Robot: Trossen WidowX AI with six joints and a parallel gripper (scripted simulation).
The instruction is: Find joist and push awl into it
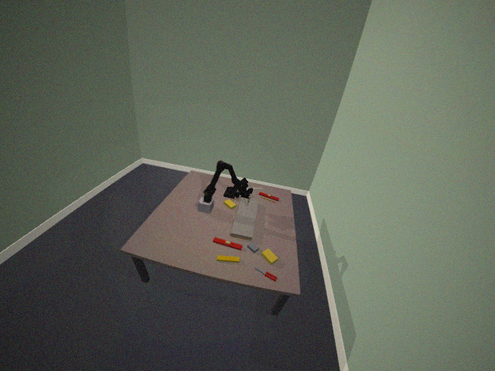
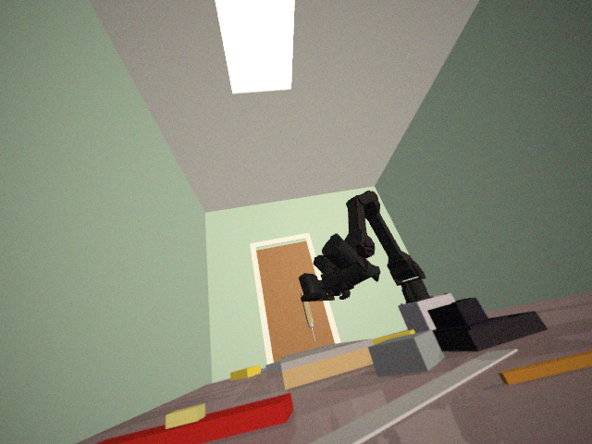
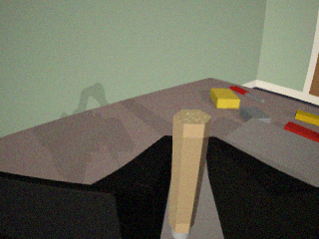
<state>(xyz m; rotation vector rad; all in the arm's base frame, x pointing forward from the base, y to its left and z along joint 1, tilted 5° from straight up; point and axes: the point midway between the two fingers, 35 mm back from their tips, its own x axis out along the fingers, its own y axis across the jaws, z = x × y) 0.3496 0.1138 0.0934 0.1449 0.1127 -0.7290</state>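
Note:
My gripper (image 1: 249, 195) (image 2: 304, 298) (image 3: 189, 171) is shut on the awl's pale wooden handle. The awl (image 1: 248, 201) (image 2: 308, 313) (image 3: 189, 149) points down, close to upright, with its metal tip over the floor panel. In the exterior view the tip appears clear above the surface. The grey floor panel (image 1: 242, 229) (image 2: 329, 366) (image 3: 269, 154) lies on the table; its joist is hidden. A dark tray (image 1: 229, 192) (image 2: 509, 330) stands beside the arm's base. A black block (image 2: 459, 315) shows there, perhaps the stud finder; I cannot tell for sure.
A grey block (image 2: 406, 354) stands near the panel's end. A yellow block (image 1: 230, 204) lies between base and panel. Red levels (image 1: 227, 243) (image 1: 268, 196), another yellow block (image 1: 269, 256) (image 3: 225, 99), a yellow bar (image 1: 228, 259) and red-handled tool (image 1: 271, 276) lie around the panel.

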